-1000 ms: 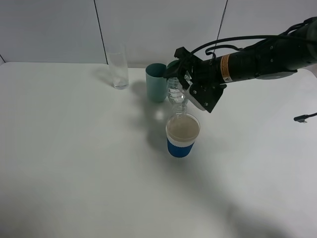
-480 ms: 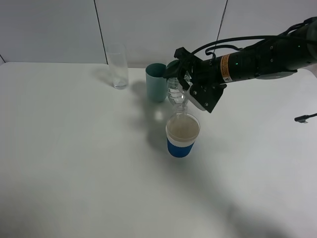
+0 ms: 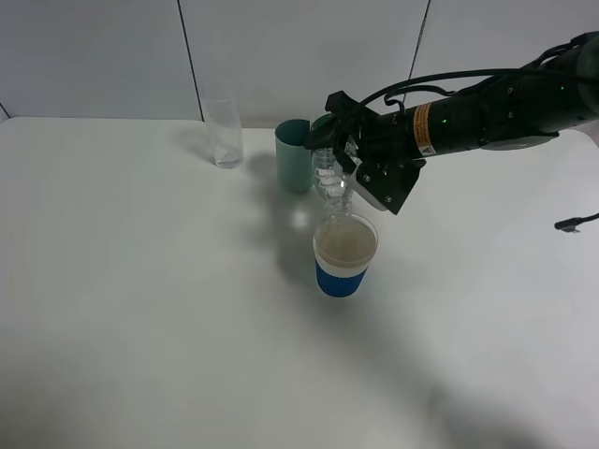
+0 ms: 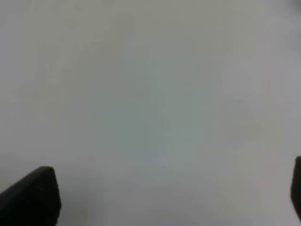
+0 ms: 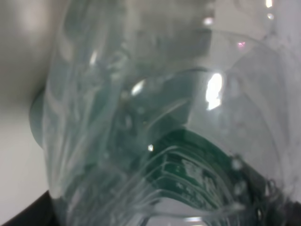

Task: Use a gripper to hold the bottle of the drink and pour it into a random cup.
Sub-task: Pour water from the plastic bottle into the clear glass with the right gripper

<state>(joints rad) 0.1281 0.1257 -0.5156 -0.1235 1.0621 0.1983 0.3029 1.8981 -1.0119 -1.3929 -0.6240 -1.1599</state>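
The drink bottle point(image 3: 331, 185), clamped by the right gripper point(image 3: 341, 157), is held tipped just above the blue-banded cup point(image 3: 339, 279) at centre frame; pouring is judged nearly finished.

Glossy clear plastic bottle point(image 3: 329, 177); matt white table point(image 3: 140, 327)

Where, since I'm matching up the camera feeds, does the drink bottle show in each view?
Exterior high: the bottle is upper centre, tipped neck-down over the blue-banded cup, gripped by the right hand.
Left wrist: not in it.
Right wrist: it fills nearly the whole picture, a clear ribbed body with a green label.
Shared landmark: the white table, seen in all three views.
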